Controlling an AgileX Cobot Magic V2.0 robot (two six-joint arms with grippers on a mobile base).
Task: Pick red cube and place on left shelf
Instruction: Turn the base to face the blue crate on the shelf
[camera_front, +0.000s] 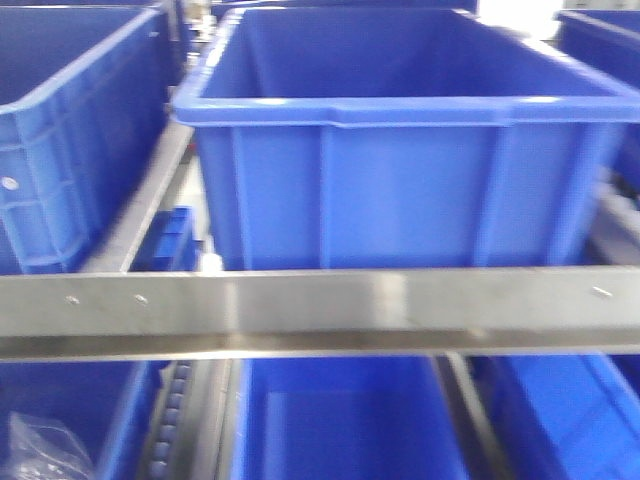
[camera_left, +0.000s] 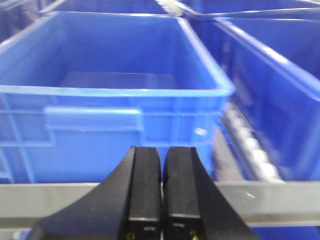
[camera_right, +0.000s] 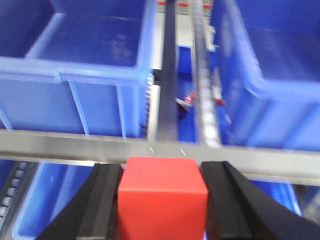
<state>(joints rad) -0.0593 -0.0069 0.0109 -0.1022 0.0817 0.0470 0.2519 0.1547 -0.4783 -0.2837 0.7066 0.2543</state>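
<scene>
The red cube fills the bottom of the right wrist view, clamped between the two black fingers of my right gripper, which is shut on it. It hangs in front of the steel rail of the shelf. My left gripper is shut, its fingers nearly touching with nothing between them, just before the rail and a blue crate. The front view shows the shelf rail with a big blue crate behind it; neither gripper appears there.
More blue crates flank the middle one and sit on the level below. A roller track runs between crates in the right wrist view. A clear plastic bag lies in the lower left crate.
</scene>
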